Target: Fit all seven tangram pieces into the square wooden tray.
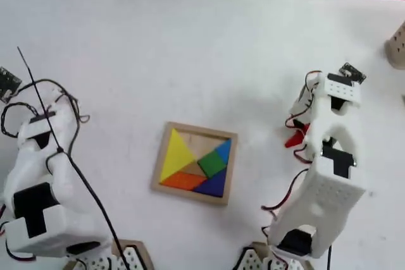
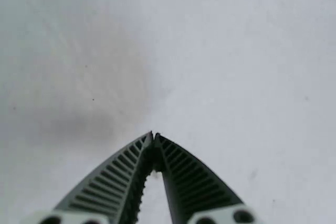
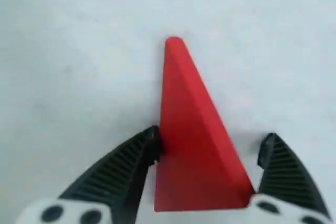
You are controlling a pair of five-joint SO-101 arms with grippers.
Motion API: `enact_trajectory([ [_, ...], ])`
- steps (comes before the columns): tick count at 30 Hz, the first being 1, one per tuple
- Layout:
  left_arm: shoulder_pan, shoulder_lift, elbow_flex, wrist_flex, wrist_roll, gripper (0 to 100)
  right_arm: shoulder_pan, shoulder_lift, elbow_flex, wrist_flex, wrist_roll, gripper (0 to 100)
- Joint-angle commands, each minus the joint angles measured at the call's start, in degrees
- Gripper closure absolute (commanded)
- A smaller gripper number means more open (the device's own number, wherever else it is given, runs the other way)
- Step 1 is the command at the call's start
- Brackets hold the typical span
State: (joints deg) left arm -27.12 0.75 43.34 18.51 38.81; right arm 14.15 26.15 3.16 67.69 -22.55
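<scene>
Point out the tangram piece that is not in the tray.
The red triangle, between the right end effector's jaws; the other colours lie inside the tray.

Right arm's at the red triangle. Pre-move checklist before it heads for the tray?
1. Grip: right gripper is closed on the red triangle, with a finger on each side: ok.
2. Free slot: the wooden tray shows bare wood in its upper part in the high view: ok.
3. Left gripper is shut over the table, away from the tray: ok.
4. Path from triangle to tray crosses bare table: ok.
5. Triangle's orientation matches the slot: cannot tell.
6. Triangle lifted off the table: cannot tell.
</scene>
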Motion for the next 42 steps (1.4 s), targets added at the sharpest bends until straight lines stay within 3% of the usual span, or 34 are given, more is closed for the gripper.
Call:
enact_trajectory([
  [1, 0.7, -0.3, -0.6, -1.6, -0.6, 98, -2.1, 0.0, -1.5, 0.2, 3.7, 70.0],
  [8, 1.5, -0.3, -0.6, -1.6, -0.6, 98, -2.1, 0.0, -1.8, -0.3, 4.9, 72.4],
  [13, 2.9, -0.3, -0.5, -1.6, -0.6, 98, -1.7, 0.0, -1.9, -1.5, 5.0, 98.4],
  [16, 2.8, -0.3, -0.5, -1.6, -0.6, 98, -1.5, 0.0, -1.8, -1.9, 5.0, 94.9],
  [25, 2.6, -0.3, -0.4, -1.5, -0.6, 98, 0.0, -0.5, -1.8, 0.5, 5.5, 98.2],
  [31, 2.9, -0.3, -0.4, -1.6, -0.7, 98, 1.4, -0.5, -1.8, 1.7, 13.4, 98.2],
  [42, 6.2, -0.7, 1.6, -1.6, -10.5, 98, 1.6, -0.6, -1.8, 3.6, 13.5, 98.2],
])
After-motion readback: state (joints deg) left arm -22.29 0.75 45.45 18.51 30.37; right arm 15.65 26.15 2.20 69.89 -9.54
